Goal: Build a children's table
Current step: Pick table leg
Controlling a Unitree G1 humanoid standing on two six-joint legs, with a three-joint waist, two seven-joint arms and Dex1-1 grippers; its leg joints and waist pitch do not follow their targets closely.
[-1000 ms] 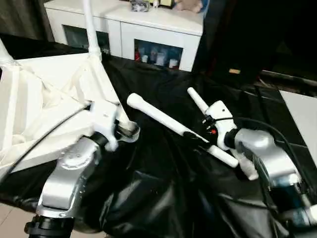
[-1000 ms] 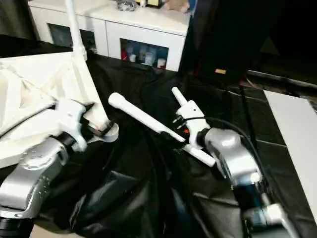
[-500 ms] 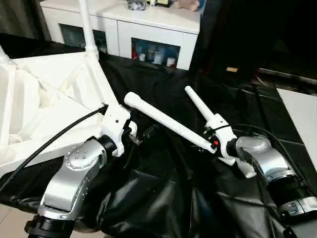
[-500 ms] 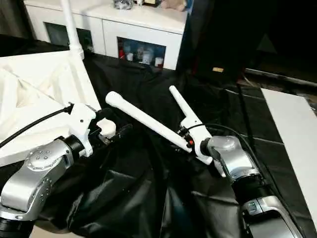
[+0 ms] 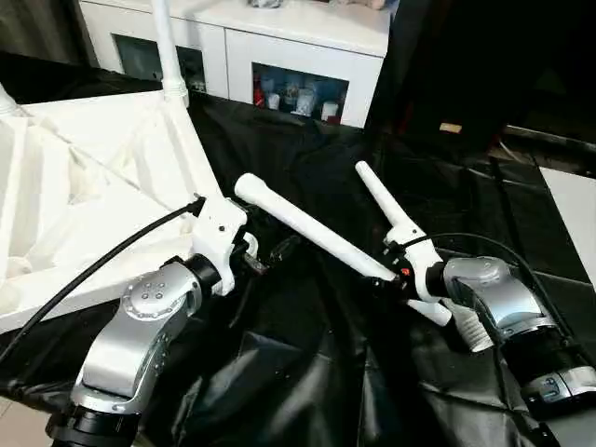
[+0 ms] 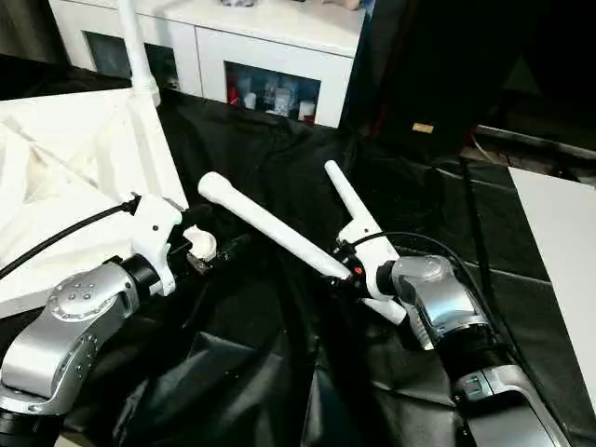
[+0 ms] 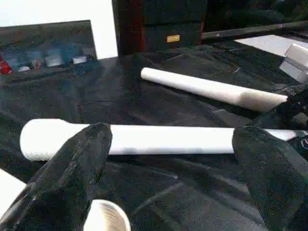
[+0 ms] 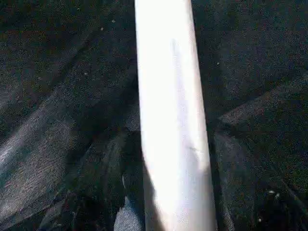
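The white tabletop (image 5: 84, 186) lies upside down at the left, ribs up, with a white leg (image 5: 166, 47) standing in its far corner socket. Two loose legs lie on the black cloth: a long one (image 5: 307, 226) slanting across the middle and a second (image 5: 382, 200) just right of it. My left gripper (image 5: 256, 261) hovers open by the tabletop's near corner socket (image 6: 198, 242); its black fingers (image 7: 82, 159) stand wide apart, facing the long leg (image 7: 168, 139). My right gripper (image 5: 396, 273) sits over that leg's thin end, and the leg (image 8: 168, 120) runs straight through the right wrist view.
A white cabinet (image 5: 279, 37) with dark glass doors stands at the back. Black cloth (image 5: 307, 372) covers the work surface in loose folds. A white panel (image 5: 573, 214) lies at the right edge, and dark furniture (image 5: 466, 74) stands behind.
My left wrist has turned at the tabletop's near corner and then held still. My right gripper has come down onto the long leg's thin end.
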